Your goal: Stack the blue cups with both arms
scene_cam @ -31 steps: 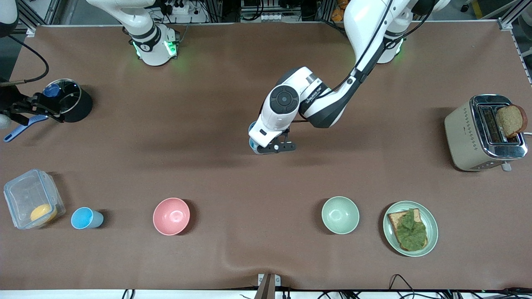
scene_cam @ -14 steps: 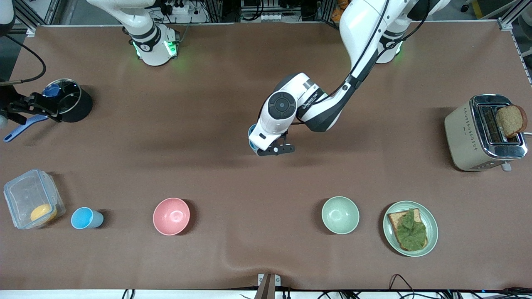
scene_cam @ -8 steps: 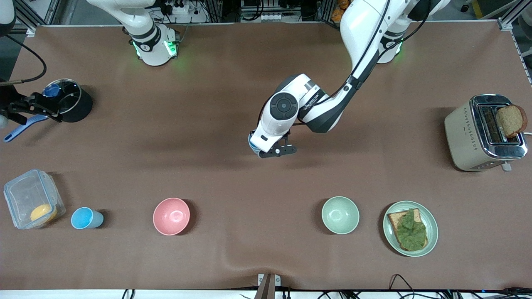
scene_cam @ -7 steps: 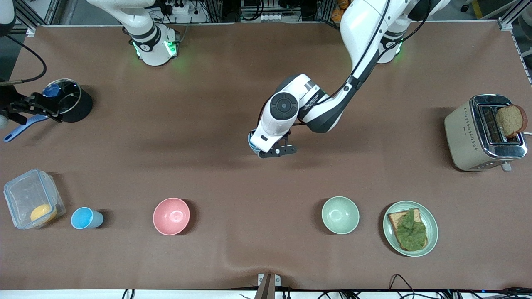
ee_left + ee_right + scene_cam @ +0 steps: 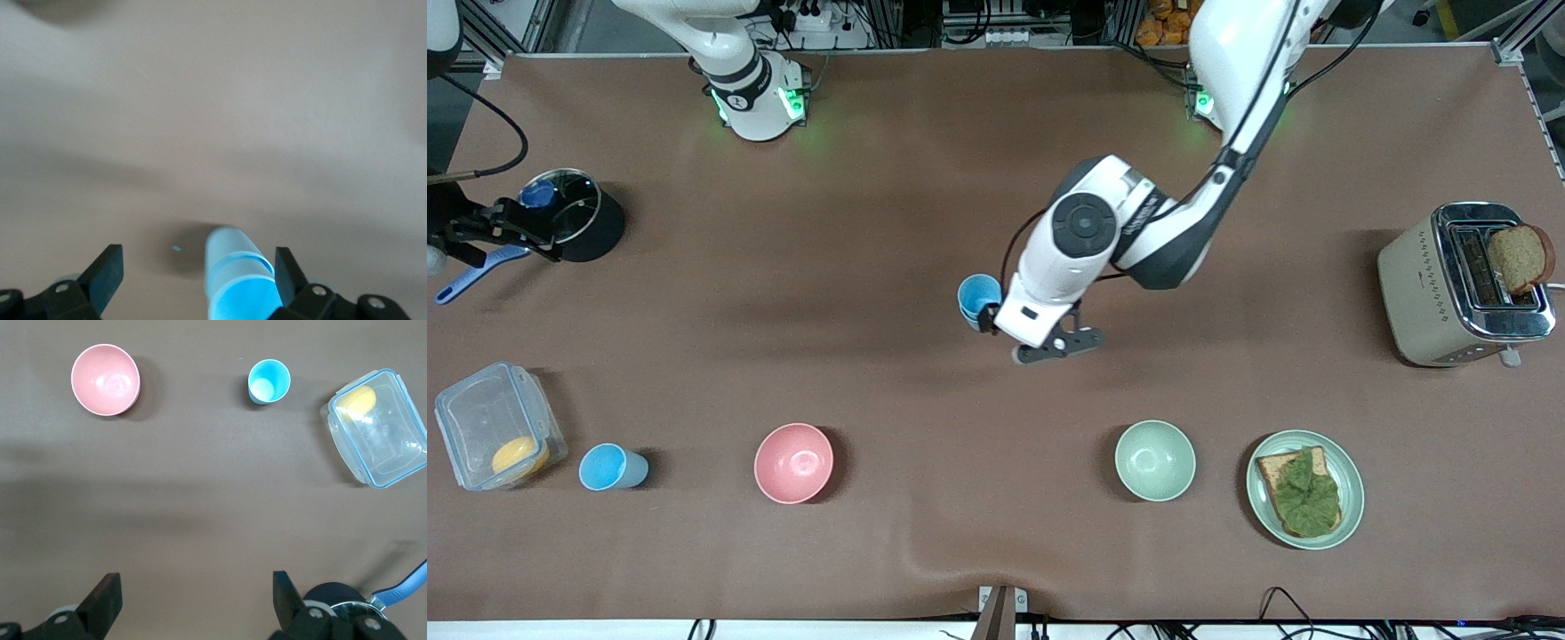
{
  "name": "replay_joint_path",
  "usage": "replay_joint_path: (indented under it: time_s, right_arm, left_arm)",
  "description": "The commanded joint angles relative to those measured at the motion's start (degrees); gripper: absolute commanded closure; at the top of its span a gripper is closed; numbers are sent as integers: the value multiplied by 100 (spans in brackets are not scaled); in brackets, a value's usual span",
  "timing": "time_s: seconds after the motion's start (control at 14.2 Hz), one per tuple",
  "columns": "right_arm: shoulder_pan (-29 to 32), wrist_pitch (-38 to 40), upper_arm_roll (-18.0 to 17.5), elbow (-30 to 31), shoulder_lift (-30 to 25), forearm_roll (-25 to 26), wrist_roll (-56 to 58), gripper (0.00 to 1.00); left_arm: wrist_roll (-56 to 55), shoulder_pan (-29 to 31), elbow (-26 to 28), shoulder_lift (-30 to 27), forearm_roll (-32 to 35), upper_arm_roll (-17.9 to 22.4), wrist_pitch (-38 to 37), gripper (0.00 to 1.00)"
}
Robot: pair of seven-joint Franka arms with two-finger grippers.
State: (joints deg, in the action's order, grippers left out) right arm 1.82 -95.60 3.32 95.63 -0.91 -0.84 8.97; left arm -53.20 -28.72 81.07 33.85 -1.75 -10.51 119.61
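Mid-table, stacked blue cups [image 5: 978, 299] standing beside left gripper [image 5: 1024, 340], jaws spread, empty. Near clear box [image 5: 496, 425] holding yellow food [image 5: 519, 455], sky-blue cup [image 5: 611, 467]. Right gripper [image 5: 193, 600] spread, empty, high up near blue-handled pot.

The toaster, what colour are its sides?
Beige, with a shiny metal top; the toaster shows best in the front view.
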Motion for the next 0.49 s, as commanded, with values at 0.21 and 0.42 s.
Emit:
replay_joint_path:
  time_s: [0.21, 0.42]
  right_arm:
    - [99, 41, -86, -35, -15, 23, -71, 0]
    - [99, 41, -86, -35, -15, 23, -71, 0]
  left_arm:
    - [1388, 1043, 137, -967, -54, 154, -929, 0]
    - [2259, 1500, 128, -1336, -63, 137, -1422, 0]
